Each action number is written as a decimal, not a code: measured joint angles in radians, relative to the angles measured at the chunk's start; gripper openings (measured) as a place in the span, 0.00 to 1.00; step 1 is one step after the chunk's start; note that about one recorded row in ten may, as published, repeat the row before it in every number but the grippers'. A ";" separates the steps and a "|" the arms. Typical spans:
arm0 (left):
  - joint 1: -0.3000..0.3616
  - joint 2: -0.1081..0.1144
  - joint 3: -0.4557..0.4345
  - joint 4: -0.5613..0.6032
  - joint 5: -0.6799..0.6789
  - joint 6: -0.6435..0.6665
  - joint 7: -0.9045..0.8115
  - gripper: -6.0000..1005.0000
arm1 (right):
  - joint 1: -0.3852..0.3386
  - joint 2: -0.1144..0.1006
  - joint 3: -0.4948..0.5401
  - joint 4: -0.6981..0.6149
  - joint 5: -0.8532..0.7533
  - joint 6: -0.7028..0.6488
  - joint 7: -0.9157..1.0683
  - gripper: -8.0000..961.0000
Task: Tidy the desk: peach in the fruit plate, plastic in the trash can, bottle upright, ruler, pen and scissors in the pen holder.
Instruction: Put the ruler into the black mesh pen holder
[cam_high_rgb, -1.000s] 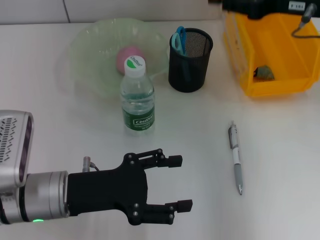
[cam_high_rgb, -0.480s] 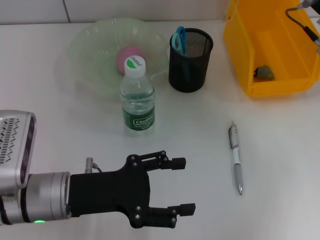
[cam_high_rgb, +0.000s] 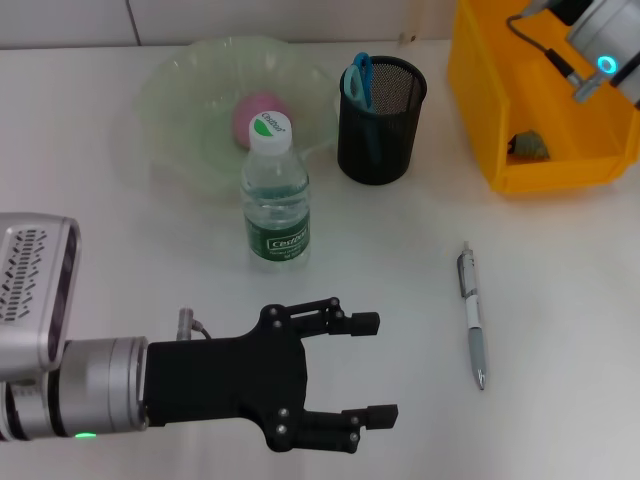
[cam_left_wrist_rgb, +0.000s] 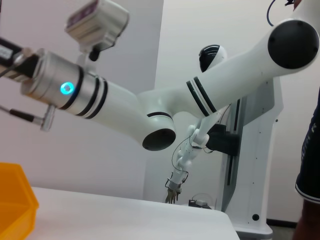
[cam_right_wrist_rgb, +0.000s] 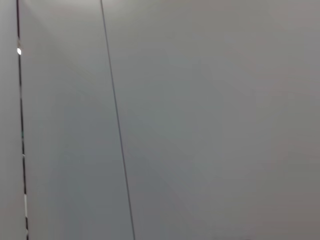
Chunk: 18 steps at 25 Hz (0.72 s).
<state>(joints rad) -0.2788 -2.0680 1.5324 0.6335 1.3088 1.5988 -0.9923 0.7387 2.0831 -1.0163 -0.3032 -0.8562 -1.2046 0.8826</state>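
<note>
My left gripper (cam_high_rgb: 376, 367) hovers open over the near left of the table, with nothing between its fingers. The bottle (cam_high_rgb: 275, 195) stands upright just beyond it. A pink peach (cam_high_rgb: 258, 112) lies in the green fruit plate (cam_high_rgb: 180, 110). The black mesh pen holder (cam_high_rgb: 380, 120) has blue scissors (cam_high_rgb: 357, 80) in it. The pen (cam_high_rgb: 472, 315) lies flat on the table, right of my left gripper. Crumpled plastic (cam_high_rgb: 527, 147) sits in the yellow trash can (cam_high_rgb: 500, 110). My right arm (cam_high_rgb: 600, 45) reaches over the can; its gripper is out of view. The ruler's end shows above the pen holder.
The left wrist view looks across at my white right arm (cam_left_wrist_rgb: 200, 95) and a corner of the yellow can (cam_left_wrist_rgb: 15, 210). Only a bare wall fills the right wrist view. Open table lies between the pen and the bottle.
My right arm has risen and swung round over the yellow can, taking its dark end out of view. The left gripper has crept slightly right, staying open.
</note>
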 joint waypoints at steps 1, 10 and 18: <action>-0.011 0.000 0.000 -0.006 0.001 -0.005 0.003 0.81 | 0.008 0.000 -0.004 0.009 0.000 0.022 -0.011 0.46; -0.034 -0.002 0.004 -0.009 0.013 -0.007 0.002 0.81 | 0.050 0.005 -0.121 0.041 0.000 0.134 -0.049 0.47; -0.039 -0.003 0.018 -0.011 0.014 -0.016 0.004 0.81 | 0.050 0.007 -0.143 0.065 0.007 0.152 -0.072 0.48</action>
<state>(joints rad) -0.3182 -2.0709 1.5509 0.6226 1.3224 1.5831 -0.9880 0.7884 2.0903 -1.1597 -0.2380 -0.8497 -1.0530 0.8109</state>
